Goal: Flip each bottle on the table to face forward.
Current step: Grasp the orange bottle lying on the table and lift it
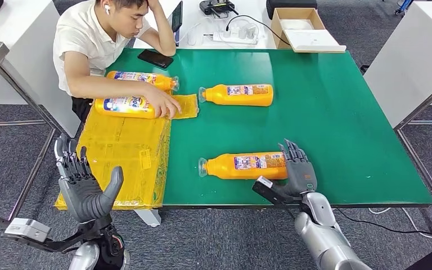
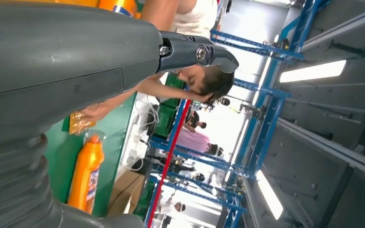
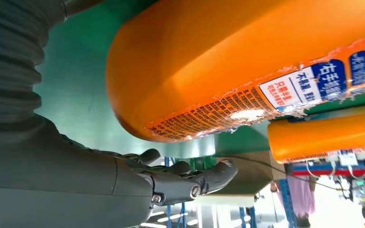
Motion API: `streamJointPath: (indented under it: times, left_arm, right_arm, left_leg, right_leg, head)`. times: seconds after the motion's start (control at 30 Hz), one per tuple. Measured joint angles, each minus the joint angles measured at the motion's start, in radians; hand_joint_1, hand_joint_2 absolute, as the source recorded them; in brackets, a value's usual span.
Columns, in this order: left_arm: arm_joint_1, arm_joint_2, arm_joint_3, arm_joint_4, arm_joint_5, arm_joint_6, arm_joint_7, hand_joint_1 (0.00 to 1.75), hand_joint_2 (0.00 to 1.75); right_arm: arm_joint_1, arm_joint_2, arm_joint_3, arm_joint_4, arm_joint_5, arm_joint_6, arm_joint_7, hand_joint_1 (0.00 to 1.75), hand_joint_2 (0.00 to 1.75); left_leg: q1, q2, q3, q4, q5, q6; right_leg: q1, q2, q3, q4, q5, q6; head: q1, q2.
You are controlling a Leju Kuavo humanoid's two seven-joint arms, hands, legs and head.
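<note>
Nearest the head camera, the robot's left hand [image 1: 88,188] is raised beside the near left corner of the green surface [image 1: 337,124], its fingers [image 1: 76,166] spread apart and holding nothing, thumb standing out to the side. To the right, the right hand [image 1: 298,169] lies at the base end of the nearest bottle [image 1: 244,166], an orange bottle on its side close to the front edge, cap pointing left and its label strip facing up. From the right wrist view the fingers [image 3: 190,178] lie straight and unclenched just beside the bottle's rounded base [image 3: 209,71], with no grasp on it; whether they touch it I cannot tell. A second bottle [image 1: 237,95] lies on its side farther back on the bare green, cap also to the left. Yellow plastic sheeting [image 1: 126,152] covers the left part of the surface, and on it two more bottles lie: one [image 1: 125,106] under the hand [image 1: 166,105] of a seated person [image 1: 98,39] in a white shirt, another [image 1: 142,79] just behind that forearm. A black phone [image 1: 155,58] rests near the person's elbow, and an open cardboard box [image 1: 301,25] sits on the white table beyond.
</note>
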State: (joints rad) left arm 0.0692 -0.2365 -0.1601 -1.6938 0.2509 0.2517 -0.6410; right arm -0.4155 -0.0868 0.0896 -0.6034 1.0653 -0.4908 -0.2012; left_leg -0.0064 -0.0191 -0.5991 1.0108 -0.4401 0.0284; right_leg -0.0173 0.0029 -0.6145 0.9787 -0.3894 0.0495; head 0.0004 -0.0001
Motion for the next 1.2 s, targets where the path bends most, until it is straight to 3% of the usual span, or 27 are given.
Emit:
streamJointPath:
  times: [0.23,1.07,1.1,1.2]
  left_arm:
    - [-0.010,0.001,-0.027,0.026,-0.018,-0.013,0.023,0.00,1.75]
    - [-0.038,0.017,-0.058,0.062,0.020,-0.058,0.076,0.00,1.75]
    - [-0.039,0.018,-0.059,0.063,0.025,-0.063,0.081,0.00,1.75]
    - [-0.044,0.020,-0.065,0.069,0.036,-0.076,0.093,0.00,1.75]
  right_arm:
    - [-0.049,0.002,0.023,0.054,-0.009,0.064,0.014,0.00,1.75]
    - [-0.088,0.003,0.080,0.084,-0.015,0.103,-0.006,0.00,1.75]
    - [-0.090,0.003,0.082,0.084,-0.018,0.112,-0.008,0.06,1.75]
    - [-0.099,0.003,0.096,0.086,-0.021,0.154,-0.009,1.22,1.75]
  left_leg:
    - [0.000,0.002,0.002,0.000,0.000,0.000]
    - [0.000,0.003,0.003,0.000,0.000,0.000]
    - [0.000,0.003,0.003,0.000,0.000,0.000]
    - [0.000,0.004,0.003,0.000,0.000,0.000]
  right_leg:
    - [0.000,0.000,0.001,0.000,0.000,0.000]
    - [0.000,0.000,0.002,0.000,0.001,0.000]
    - [0.000,0.001,0.002,0.000,0.001,0.000]
    - [0.000,0.001,0.002,0.000,0.001,0.000]
  head:
    - [0.000,0.000]
    - [0.000,0.000]
    - [0.000,0.000]
    - [0.000,0.000]
